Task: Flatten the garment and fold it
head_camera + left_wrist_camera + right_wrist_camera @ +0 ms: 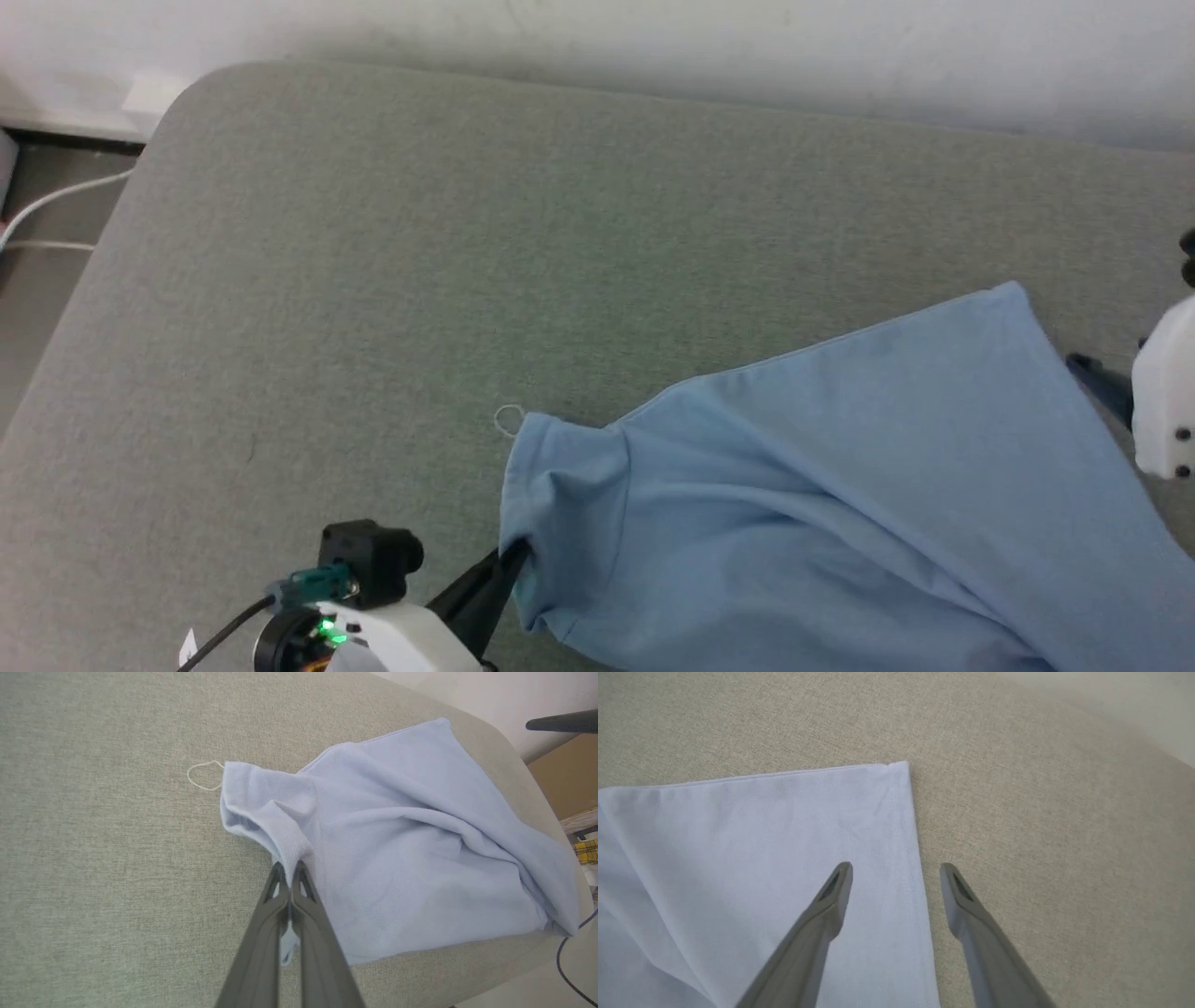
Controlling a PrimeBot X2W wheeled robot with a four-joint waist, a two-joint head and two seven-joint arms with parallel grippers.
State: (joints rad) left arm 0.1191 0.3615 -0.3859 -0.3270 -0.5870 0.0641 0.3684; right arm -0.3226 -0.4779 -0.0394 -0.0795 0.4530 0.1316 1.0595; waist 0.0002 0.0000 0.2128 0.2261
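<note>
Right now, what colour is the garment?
The garment is plain light blue, clearest in the left wrist view.

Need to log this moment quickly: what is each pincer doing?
Left pincer: closed on the garment, at its sleeve.
Right pincer: open, holding nothing, straddling the garment's hem.

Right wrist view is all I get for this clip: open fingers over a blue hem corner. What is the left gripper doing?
Observer: The left gripper is shut on a fold of the garment at its sleeve.
Operator: Is the shirt flat?
Observer: No, the head view shows it rumpled, with long creases across the body.
Operator: Anything else lying there?
Observer: A thin white loop lies at the sleeve's edge on the grey upholstered surface.
</note>
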